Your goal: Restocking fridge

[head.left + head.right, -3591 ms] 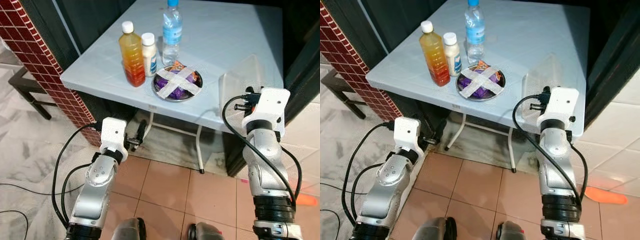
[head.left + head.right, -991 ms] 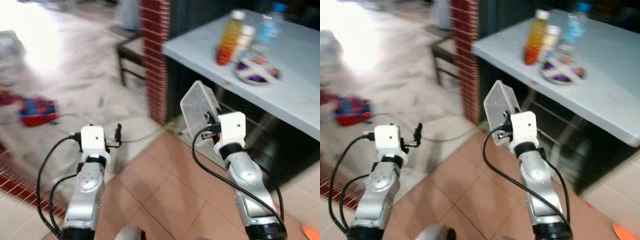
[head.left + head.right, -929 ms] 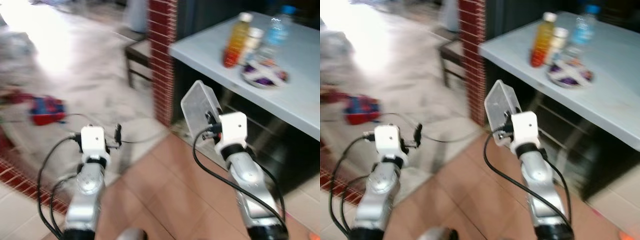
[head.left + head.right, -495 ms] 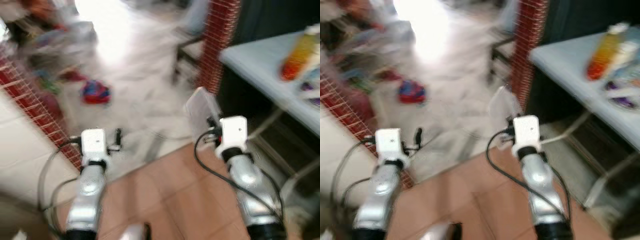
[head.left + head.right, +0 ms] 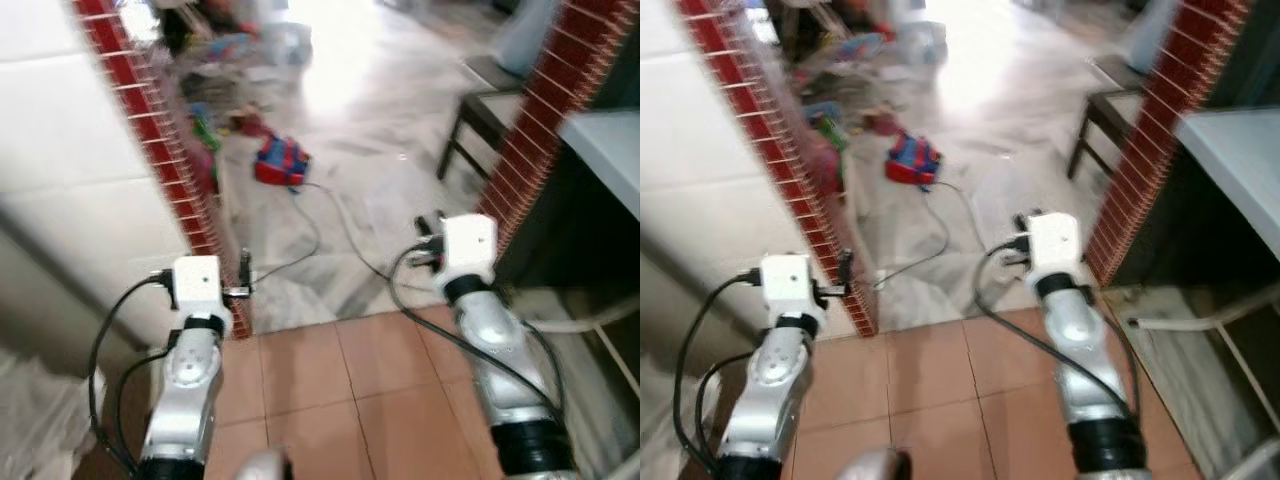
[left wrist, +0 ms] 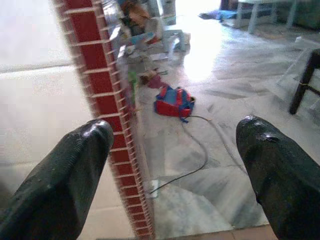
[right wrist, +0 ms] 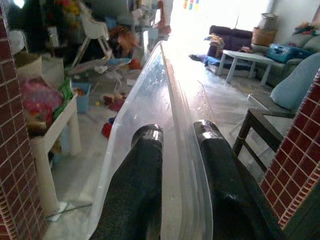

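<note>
My right gripper [image 7: 177, 131] is shut on the edge of a clear plastic container [image 7: 165, 85], which stands up between the two black fingers [image 7: 145, 150]. In the head views that arm [image 5: 465, 250] is raised in front of me, at the right. My left gripper [image 6: 175, 145] is open with nothing between its fingers, held low at the left [image 5: 243, 272] beside a brick-edged wall corner. The corner of the pale blue table [image 5: 610, 135] lies at the far right.
A white wall with a red brick edge [image 5: 165, 165] stands close on the left. A brick pillar [image 5: 545, 100] and a dark chair [image 5: 480, 110] are at the right. A red and blue bag [image 5: 280, 160], a cable [image 5: 320, 230] and clutter lie on the marble floor ahead.
The whole view has swung left, away from the table, so the bottles and the bowl have passed out of sight. The container stays in my right gripper.
</note>
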Available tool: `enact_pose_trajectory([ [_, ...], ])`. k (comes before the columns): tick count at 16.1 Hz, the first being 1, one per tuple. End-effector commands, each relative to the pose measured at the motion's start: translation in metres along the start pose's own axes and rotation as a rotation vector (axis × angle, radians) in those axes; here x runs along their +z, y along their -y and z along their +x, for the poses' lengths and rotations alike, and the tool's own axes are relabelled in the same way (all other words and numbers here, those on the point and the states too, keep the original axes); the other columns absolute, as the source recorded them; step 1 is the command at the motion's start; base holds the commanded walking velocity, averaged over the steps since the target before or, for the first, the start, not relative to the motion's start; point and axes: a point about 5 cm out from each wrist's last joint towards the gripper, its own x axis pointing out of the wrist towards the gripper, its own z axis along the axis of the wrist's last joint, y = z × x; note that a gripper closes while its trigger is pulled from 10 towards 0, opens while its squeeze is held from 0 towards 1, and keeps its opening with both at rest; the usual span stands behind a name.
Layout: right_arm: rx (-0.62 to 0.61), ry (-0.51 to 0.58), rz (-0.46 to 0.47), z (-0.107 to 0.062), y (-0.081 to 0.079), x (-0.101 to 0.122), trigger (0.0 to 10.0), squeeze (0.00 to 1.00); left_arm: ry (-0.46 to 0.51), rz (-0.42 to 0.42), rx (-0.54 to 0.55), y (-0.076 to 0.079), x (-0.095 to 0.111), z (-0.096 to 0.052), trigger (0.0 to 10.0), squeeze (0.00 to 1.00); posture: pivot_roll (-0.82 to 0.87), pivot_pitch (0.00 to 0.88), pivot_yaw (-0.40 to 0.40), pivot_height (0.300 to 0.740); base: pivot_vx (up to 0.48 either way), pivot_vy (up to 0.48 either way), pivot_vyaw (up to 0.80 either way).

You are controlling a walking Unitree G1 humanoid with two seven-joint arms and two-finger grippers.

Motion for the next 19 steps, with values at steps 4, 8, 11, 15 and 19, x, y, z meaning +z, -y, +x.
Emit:
enact_pose_trajectory([
  [4, 0.063, 0.012, 0.026, 0.006, -0.014, 0.002, 10.0, 0.00, 0.021, 0.011, 0.068, -0.012, 0.003, -0.004, 10.0, 0.00, 0.11, 0.000, -0.044, 0.740, 0.000, 0.000, 0.10],
  [8, 0.071, -0.002, 0.039, 0.010, -0.013, -0.002, 10.0, 0.00, 0.052, -0.007, 0.025, -0.001, 0.006, -0.009, 10.0, 0.00, 0.12, 0.000, -0.067, 0.740, 0.000, 0.000, 0.00],
  [11, 0.080, 0.001, 0.028, 0.009, -0.015, -0.002, 10.0, 0.00, 0.037, -0.008, 0.039, -0.004, 0.005, -0.007, 10.0, 0.00, 0.11, 0.000, -0.062, 0.740, 0.000, 0.000, 0.00],
  [15, 0.057, -0.003, 0.048, 0.005, -0.012, -0.003, 10.0, 0.00, 0.020, -0.005, 0.013, -0.002, 0.003, -0.006, 10.0, 0.00, 0.09, 0.000, -0.027, 0.740, -0.324, 0.000, 0.00],
  [19, 0.028, -0.018, 0.057, -0.001, -0.007, -0.007, 10.0, 0.00, 0.015, 0.001, -0.008, 0.000, 0.004, -0.006, 10.0, 0.00, 0.08, 0.000, -0.012, 0.740, -0.348, 0.000, 0.00],
])
